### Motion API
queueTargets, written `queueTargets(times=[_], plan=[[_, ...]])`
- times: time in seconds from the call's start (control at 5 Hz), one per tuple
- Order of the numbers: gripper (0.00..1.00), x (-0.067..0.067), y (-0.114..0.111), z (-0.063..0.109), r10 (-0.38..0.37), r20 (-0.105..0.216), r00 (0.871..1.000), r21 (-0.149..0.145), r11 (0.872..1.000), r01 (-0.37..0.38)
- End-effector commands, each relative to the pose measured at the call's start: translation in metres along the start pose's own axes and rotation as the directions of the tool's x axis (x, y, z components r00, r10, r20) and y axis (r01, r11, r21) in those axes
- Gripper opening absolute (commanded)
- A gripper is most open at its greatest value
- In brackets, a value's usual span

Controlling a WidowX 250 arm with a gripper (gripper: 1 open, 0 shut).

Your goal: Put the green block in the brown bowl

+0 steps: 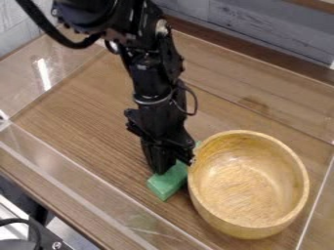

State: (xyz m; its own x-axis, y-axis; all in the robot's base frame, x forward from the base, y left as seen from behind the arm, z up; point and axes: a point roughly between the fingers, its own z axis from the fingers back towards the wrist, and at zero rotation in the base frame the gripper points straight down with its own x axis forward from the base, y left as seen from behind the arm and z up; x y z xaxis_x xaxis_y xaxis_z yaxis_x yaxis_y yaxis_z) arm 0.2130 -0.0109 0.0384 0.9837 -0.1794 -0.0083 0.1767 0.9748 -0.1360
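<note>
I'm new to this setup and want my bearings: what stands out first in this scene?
A black robot arm reaches down at the centre of the wooden table, its gripper pointing straight down and shut right by the bright green block, which rests on the tabletop. Just right of the block sits the big light-brown wooden bowl, upright and with nothing in it.
</note>
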Motion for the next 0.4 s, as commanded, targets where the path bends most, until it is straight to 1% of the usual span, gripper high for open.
queueTargets(times=[0.0, 0.2], plan=[[0.00, 0.0112, 0.0009, 0.0189, -0.016, 0.054, 0.998, 0.015, 1.000, 0.015], [1.00, 0.0118, 0.0018, 0.0186, -0.024, 0.055, 0.998, 0.015, 1.000, 0.024]])
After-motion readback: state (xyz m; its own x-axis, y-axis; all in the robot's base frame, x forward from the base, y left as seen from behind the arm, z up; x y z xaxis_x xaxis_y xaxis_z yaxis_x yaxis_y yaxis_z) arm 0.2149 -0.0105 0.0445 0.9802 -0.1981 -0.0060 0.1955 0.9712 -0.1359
